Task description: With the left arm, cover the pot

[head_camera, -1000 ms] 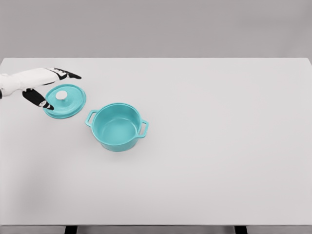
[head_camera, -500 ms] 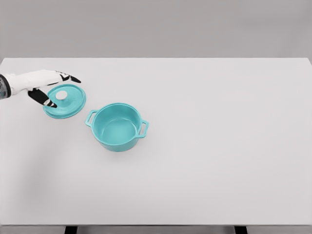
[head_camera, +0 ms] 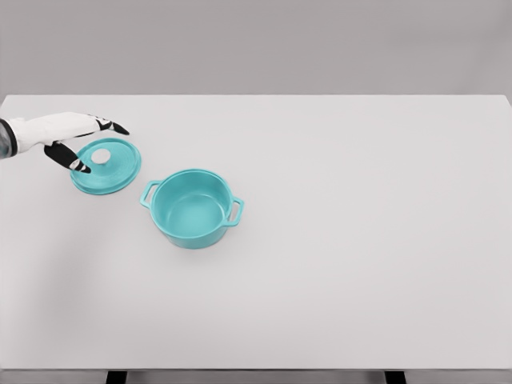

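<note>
Head view, the only one: white table [head_camera: 360,240] fills most of the frame, grey wall behind. Left hand [head_camera: 74,134] enters from the left edge on a white forearm, reaching roughly level across the table's far-left area. Hand is open: dark-tipped fingers [head_camera: 117,127] stretched out over the far rim of the lid, thumb [head_camera: 74,162] angled down and apart from them, its tip just beside the white knob [head_camera: 101,157]. Gap between thumb and fingers is wide, the knob sits below that gap and is not clamped. Cannot tell if the thumb tip actually touches the knob or the lid surface; it overlaps the lid's left part in this view. Nothing is held. Teal lid [head_camera: 106,166] lies flat on the table, knob up, off the pot, to the pot's left and a bit farther back. Teal pot [head_camera: 192,208] stands upright and uncovered, left of the table's centre, inside visible and bare, one loop handle facing left-back toward the lid, the other facing right. Lid rim and the pot's near handle are close but apart, a strip of table shows between them. Right arm does not show in the frame.
</note>
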Action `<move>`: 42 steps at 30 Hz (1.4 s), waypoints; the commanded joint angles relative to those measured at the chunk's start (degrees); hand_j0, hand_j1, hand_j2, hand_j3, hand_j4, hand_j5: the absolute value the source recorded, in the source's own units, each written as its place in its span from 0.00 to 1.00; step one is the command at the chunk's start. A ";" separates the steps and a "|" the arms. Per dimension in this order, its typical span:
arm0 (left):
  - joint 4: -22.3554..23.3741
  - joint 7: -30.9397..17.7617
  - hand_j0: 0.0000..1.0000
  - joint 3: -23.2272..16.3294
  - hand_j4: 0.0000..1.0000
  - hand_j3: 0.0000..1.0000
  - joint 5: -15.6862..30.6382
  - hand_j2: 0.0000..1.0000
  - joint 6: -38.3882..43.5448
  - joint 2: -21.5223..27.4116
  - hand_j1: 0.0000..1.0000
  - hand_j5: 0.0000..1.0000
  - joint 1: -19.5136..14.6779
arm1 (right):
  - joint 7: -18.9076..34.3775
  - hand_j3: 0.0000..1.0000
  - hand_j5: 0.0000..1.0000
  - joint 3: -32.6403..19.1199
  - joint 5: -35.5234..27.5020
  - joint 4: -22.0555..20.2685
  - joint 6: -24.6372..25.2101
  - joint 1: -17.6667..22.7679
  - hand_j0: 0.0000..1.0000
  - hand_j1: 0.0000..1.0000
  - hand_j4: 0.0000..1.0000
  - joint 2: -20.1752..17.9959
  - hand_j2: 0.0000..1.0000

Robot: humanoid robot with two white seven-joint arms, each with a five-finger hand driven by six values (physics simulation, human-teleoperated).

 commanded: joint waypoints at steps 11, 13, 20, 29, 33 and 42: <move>0.50 0.02 0.80 0.03 0.80 0.80 0.50 0.80 0.15 -0.04 0.80 0.80 0.09 | 0.02 1.00 1.00 -0.01 0.03 0.05 -0.03 0.00 1.00 1.00 1.00 0.00 1.00; 0.50 0.02 0.80 0.03 0.80 0.80 0.50 0.80 0.15 -0.04 0.80 0.80 0.09 | 0.02 1.00 1.00 -0.01 0.03 -0.04 -0.03 0.00 1.00 1.00 1.00 0.00 1.00; 0.50 0.02 0.80 0.03 0.80 0.80 0.59 0.80 0.15 0.40 0.80 0.80 0.18 | 0.02 1.00 1.00 -0.01 0.03 0.05 -0.03 0.00 1.00 1.00 1.00 0.00 1.00; 2.43 0.02 0.79 0.03 0.79 0.79 0.24 0.79 0.15 -0.39 0.79 0.79 0.09 | 0.02 1.00 1.00 -0.01 0.03 -0.04 -0.03 0.00 1.00 1.00 1.00 0.00 1.00; 2.52 0.02 0.78 0.03 0.78 0.78 0.15 0.78 0.15 -0.56 0.78 0.78 0.18 | 0.02 1.00 1.00 -0.01 0.03 -0.04 -0.03 0.00 1.00 1.00 1.00 0.00 1.00; 2.96 0.02 0.78 0.03 0.78 0.78 0.15 0.78 0.15 -1.09 0.78 0.78 0.26 | 0.02 1.00 1.00 -0.01 0.03 0.05 -0.03 0.00 1.00 1.00 1.00 0.00 1.00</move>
